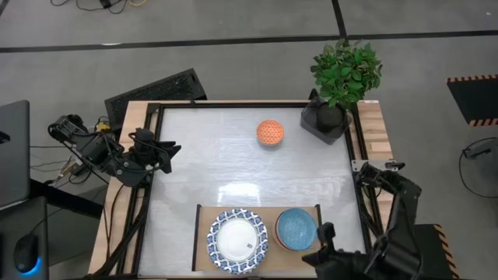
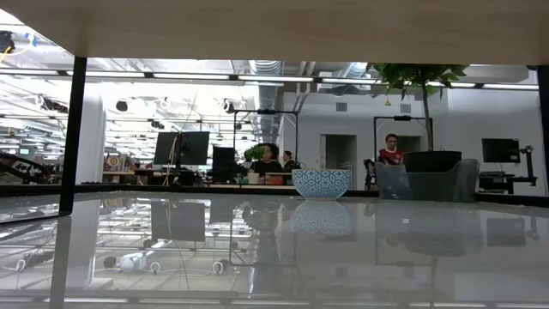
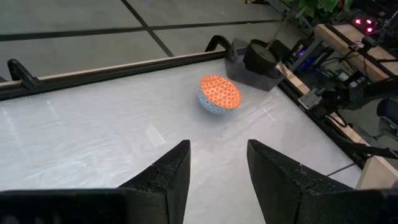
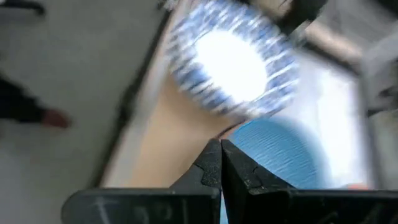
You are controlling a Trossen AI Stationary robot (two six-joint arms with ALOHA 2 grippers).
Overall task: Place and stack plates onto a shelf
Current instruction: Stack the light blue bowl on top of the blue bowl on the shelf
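In the high view you see the flat light-wood shelf board with thin black side rails (image 1: 270, 215) lying at the near edge of the pale glossy surface (image 1: 210, 155). On its left half rests a round plate with a blue-and-white patterned rim and plain white centre (image 1: 237, 240); whether more plates lie beneath it you cannot tell. Just beside the plate, on the board's right half, sits a round blue bowl with a finely lined interior (image 1: 296, 229); the two look to be touching or nearly so.

Your right end effector (image 1: 327, 250) hangs just off the board's right near corner, close to the blue bowl. In the right wrist view its two dark fingers (image 4: 209, 163) are pressed together with nothing between them, and beyond them you see the plate (image 4: 231, 65) and the blue bowl (image 4: 273, 149) on the board (image 4: 168, 143), all blurred.

Your left end effector (image 1: 167, 152) waits at the left edge of the surface, well apart from the shelf. In the left wrist view its fingers (image 3: 169, 174) are spread apart and hold nothing; ahead of them lies a small bowl with an orange scale-patterned interior and blue-patterned outside (image 3: 219, 94), upright on its base.

In the high view the same orange bowl (image 1: 270, 132) lies toward the far side of the surface, near a leafy green plant in a dark pot (image 1: 342, 78) standing at the far right corner.
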